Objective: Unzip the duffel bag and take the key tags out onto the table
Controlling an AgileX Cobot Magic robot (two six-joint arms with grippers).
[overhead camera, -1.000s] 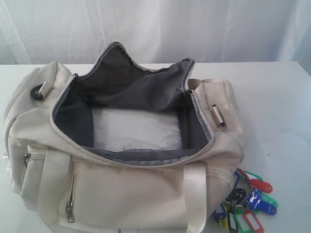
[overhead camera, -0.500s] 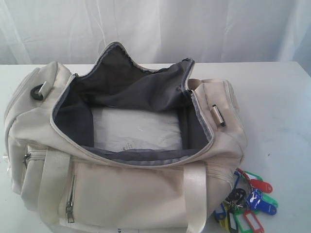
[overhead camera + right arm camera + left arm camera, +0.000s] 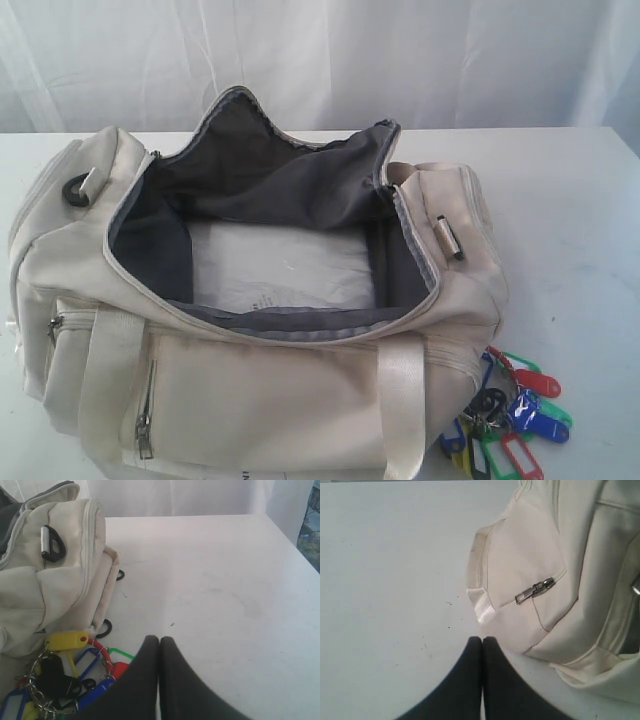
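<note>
Apparently done: duffel bag [image 3: 260, 400] unzipped, gaping; key tags [image 3: 522, 412] on table [image 3: 580, 220] beside it; left gripper [image 3: 482, 641], right gripper [image 3: 159, 640] pressed together, empty.

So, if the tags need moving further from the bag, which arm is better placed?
Right, probably. The right hand, shut, is beside the tags by the bag's end. The left hand is at the opposite end, near a pocket zip.
</note>
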